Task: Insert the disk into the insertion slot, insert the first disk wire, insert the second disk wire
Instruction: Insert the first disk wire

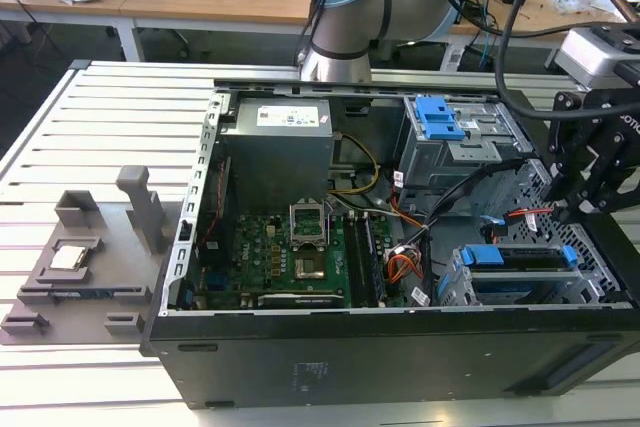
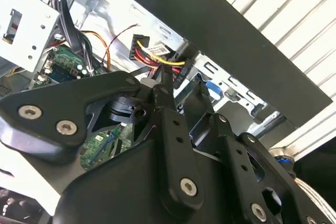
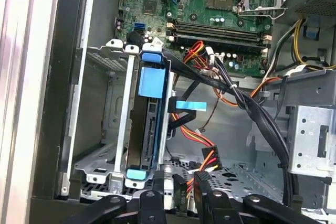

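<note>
The blue-framed disk (image 3: 149, 124) sits on edge, seated inside the perforated insertion slot (image 3: 119, 124).

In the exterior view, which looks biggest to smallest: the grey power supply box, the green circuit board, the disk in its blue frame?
1. The green circuit board.
2. The grey power supply box, farther back.
3. The disk, smallest.

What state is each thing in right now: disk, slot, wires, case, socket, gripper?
disk: seated in its slot.
slot: filled by the disk.
red-and-yellow wire: end free of the disk, close to the gripper.
blue-tabbed wire: hangs beside the disk, looks unplugged.
computer case: side open.
processor socket: cover raised.
gripper: at the disk end of the case, by the wires.
</note>
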Robot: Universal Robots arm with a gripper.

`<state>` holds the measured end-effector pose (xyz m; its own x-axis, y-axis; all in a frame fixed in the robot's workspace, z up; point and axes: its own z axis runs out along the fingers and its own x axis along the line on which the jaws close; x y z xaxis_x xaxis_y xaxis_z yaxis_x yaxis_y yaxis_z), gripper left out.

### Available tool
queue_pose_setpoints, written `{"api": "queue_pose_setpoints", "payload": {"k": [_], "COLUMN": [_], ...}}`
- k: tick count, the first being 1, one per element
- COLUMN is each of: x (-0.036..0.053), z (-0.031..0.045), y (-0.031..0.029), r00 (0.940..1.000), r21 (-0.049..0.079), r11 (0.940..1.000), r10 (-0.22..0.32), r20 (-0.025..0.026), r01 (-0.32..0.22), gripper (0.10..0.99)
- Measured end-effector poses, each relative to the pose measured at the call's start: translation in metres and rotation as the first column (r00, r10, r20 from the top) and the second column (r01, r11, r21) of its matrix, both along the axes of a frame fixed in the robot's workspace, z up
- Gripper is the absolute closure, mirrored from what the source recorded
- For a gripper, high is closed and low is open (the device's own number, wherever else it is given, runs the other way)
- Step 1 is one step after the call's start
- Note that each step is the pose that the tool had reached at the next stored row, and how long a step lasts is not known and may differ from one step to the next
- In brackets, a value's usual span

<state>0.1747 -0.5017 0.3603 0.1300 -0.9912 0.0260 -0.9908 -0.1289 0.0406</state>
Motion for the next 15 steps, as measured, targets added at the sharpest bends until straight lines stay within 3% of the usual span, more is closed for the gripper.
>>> {"api": "queue_pose_setpoints", "payload": {"k": [3,9,15], "x": [0.0011,0.0047,0.0048], "z": [-0.0042,-0.0069,-0.0070], "y": [0.0037,0.0039,0.0039], "r00": [0.9996,0.9993,0.9993], "r21": [-0.006,-0.029,-0.029], "r11": [0.9996,0.9989,0.9989], "r10": [0.028,0.037,0.037], "r20": [0.0000,-0.0008,-0.0009], "r01": [-0.028,-0.037,-0.037], "gripper": [0.725,0.725,0.725]}}
